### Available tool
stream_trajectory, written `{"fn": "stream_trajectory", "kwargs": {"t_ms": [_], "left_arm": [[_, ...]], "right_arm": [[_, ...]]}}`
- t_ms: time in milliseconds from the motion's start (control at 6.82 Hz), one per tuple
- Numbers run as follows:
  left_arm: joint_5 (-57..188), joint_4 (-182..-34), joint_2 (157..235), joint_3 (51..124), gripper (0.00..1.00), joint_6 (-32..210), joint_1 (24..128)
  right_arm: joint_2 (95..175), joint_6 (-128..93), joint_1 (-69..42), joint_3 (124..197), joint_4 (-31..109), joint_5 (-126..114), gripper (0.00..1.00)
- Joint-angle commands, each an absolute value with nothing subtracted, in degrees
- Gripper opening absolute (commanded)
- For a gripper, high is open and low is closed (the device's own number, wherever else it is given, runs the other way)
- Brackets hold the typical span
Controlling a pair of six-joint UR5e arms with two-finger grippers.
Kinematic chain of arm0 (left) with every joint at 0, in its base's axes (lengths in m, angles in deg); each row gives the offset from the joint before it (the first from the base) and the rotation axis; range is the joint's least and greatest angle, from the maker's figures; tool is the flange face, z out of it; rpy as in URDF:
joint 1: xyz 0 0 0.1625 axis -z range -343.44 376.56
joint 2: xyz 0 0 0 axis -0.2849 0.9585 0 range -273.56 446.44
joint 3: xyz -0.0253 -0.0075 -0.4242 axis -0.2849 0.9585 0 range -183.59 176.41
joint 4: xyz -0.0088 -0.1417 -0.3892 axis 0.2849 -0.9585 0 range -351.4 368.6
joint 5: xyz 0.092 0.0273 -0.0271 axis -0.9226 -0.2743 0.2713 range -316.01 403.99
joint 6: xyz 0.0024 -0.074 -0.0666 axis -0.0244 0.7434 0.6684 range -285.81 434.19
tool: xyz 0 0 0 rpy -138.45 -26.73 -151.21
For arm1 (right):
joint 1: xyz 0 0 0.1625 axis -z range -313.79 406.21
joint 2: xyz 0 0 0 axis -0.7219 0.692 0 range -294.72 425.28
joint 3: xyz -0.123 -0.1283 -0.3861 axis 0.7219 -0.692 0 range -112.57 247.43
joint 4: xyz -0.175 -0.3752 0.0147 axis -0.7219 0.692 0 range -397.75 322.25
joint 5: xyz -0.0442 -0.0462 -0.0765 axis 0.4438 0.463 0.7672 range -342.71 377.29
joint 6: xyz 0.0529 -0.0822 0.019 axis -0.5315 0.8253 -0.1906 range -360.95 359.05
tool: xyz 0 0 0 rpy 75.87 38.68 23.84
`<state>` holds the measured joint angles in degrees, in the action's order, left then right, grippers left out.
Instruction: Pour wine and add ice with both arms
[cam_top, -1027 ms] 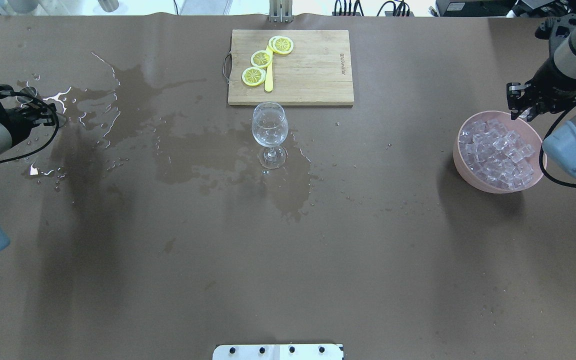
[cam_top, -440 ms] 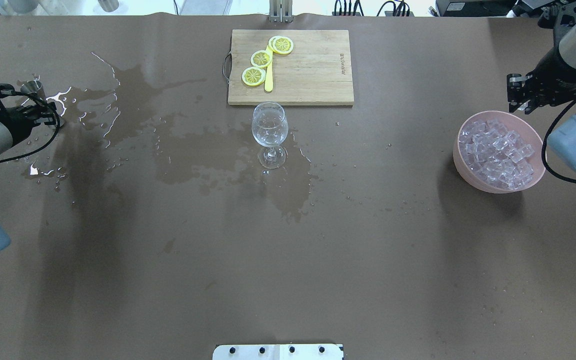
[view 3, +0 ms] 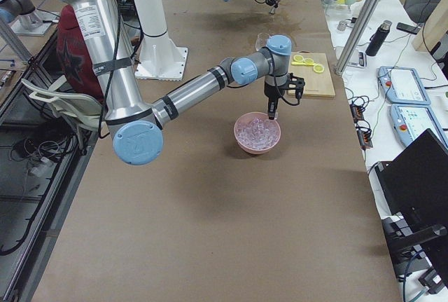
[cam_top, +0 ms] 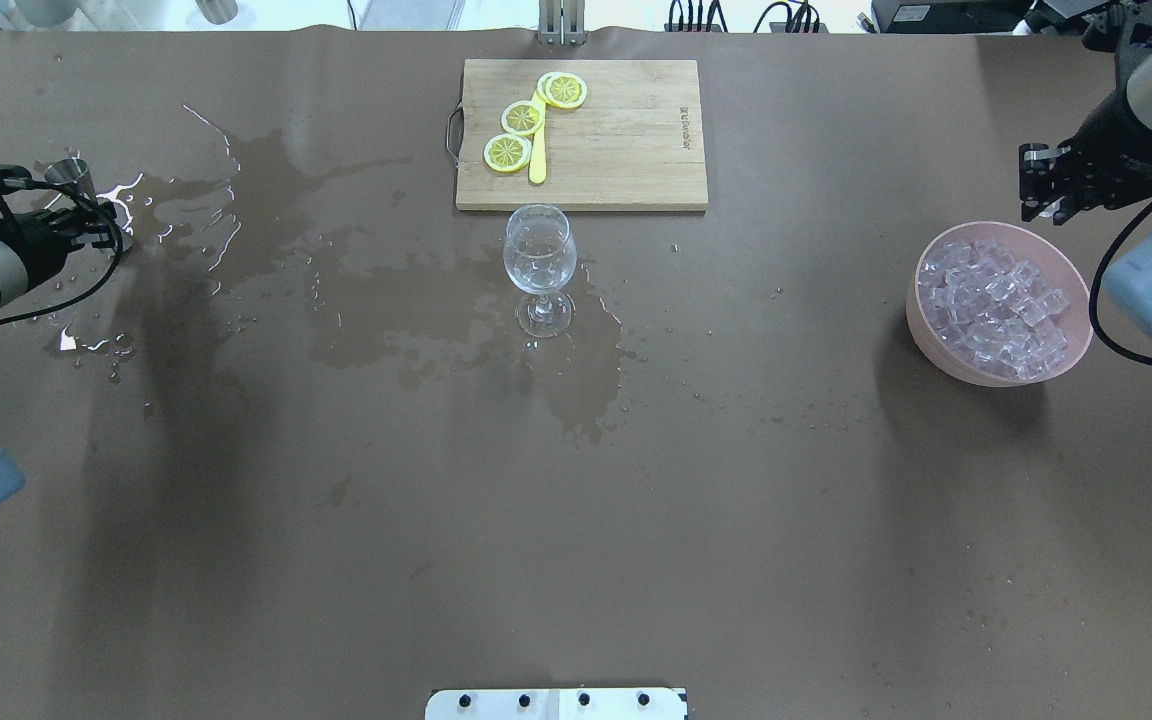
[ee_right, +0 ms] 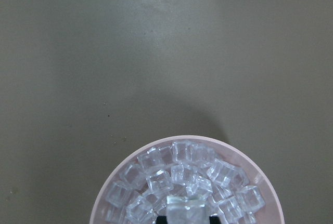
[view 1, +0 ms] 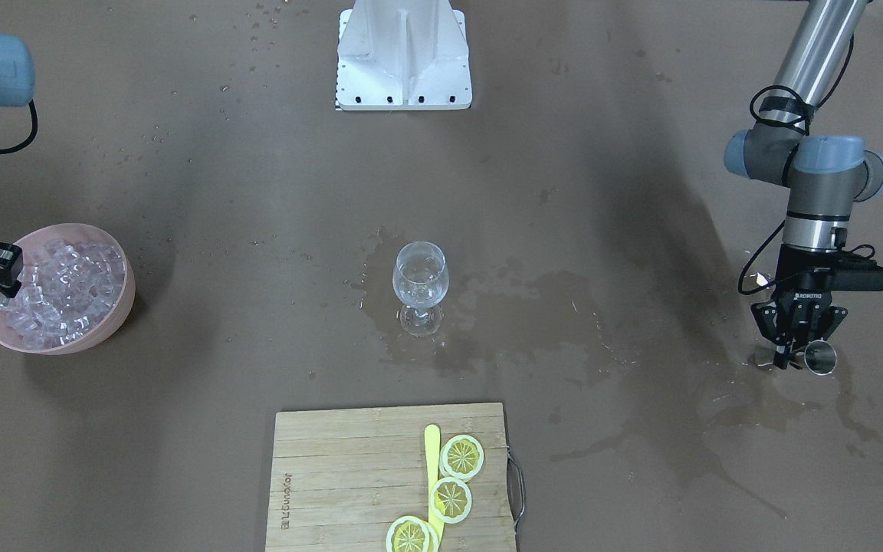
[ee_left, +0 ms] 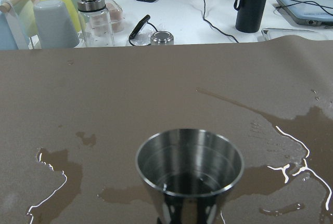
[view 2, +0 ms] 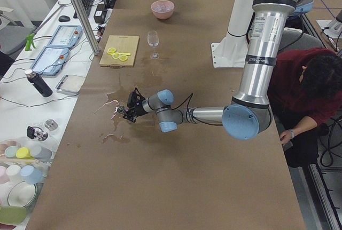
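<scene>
steel cup (ee_left: 190,164) is clamped by left fingers (view 1: 780,356); one ice cube (ee_right: 186,211) is pinched by right fingers (cam_top: 1030,208) above pink bowl (cam_top: 926,345).

Clear ice (cam_top: 996,300), pink bowl (cam_top: 926,345), yellow lemon slices (cam_top: 507,152), brown table (cam_top: 736,550)

Clear stemmed glass (cam_top: 539,262) mid-table, just near of the wooden board (cam_top: 626,140) bearing yellow lemon slices (cam_top: 507,152); pink bowl (cam_top: 921,330) of clear ice cubes (cam_top: 996,300) right, small steel cup (cam_top: 69,172) left.

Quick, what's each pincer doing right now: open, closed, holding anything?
Left pincer: closed on the steel cup.
Right pincer: closed on one ice cube, above the pink bowl.
</scene>
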<state>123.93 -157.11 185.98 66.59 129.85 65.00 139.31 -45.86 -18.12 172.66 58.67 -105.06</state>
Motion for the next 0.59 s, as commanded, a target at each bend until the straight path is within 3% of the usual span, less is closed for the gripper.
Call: {"fn": "stream_trajectory", "kwargs": {"t_ms": [0, 440], "left_arm": [[124.05, -157.08, 187.77, 67.77, 0.00, 129.91, 65.07], [124.23, -156.99, 193.12, 69.53, 0.00, 130.17, 65.16]], "right_arm": [[138.93, -45.86, -18.38, 172.81, 58.67, -105.06, 0.26], [139.28, -45.51, -19.61, 174.30, 58.58, -104.62, 0.26]]}}
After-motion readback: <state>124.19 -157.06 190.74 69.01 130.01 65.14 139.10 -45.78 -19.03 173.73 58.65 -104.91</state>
